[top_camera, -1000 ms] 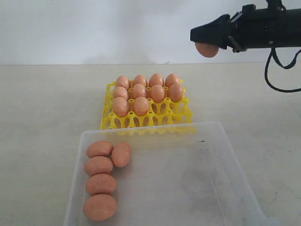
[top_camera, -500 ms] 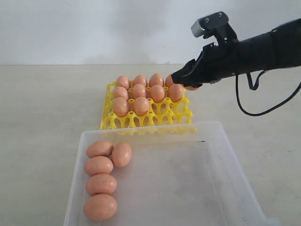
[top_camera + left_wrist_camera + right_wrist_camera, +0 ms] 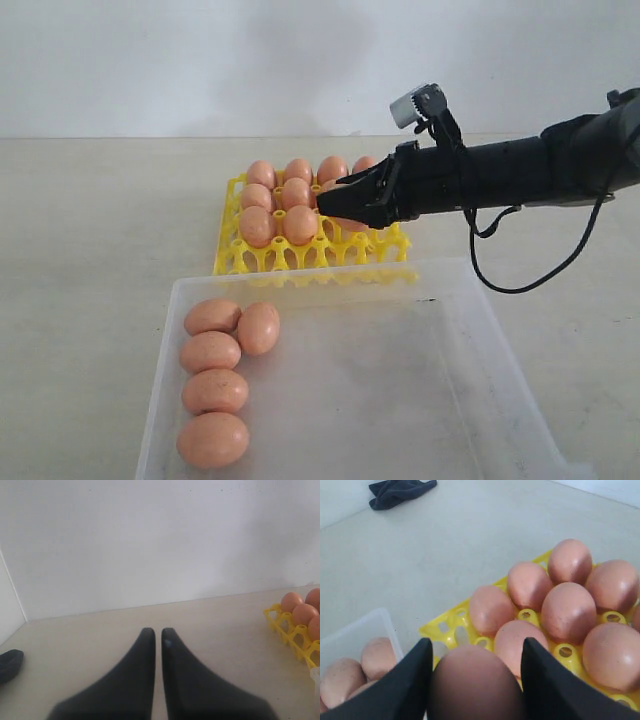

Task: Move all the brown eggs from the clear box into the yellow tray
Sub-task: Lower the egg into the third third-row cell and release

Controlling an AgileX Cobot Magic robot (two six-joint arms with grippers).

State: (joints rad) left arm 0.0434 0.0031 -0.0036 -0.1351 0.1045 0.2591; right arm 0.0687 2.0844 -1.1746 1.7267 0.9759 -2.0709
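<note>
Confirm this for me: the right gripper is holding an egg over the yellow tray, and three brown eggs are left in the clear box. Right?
Not quite. Five brown eggs are left in the clear box, not three; the exterior view shows them along its left side. The right gripper does hold an egg over the yellow tray.

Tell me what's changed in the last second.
The right gripper, still holding an egg, swung down and left from high up to just over the tray. Nothing was released. The five eggs in the box, the box and the tray stayed put.
</note>
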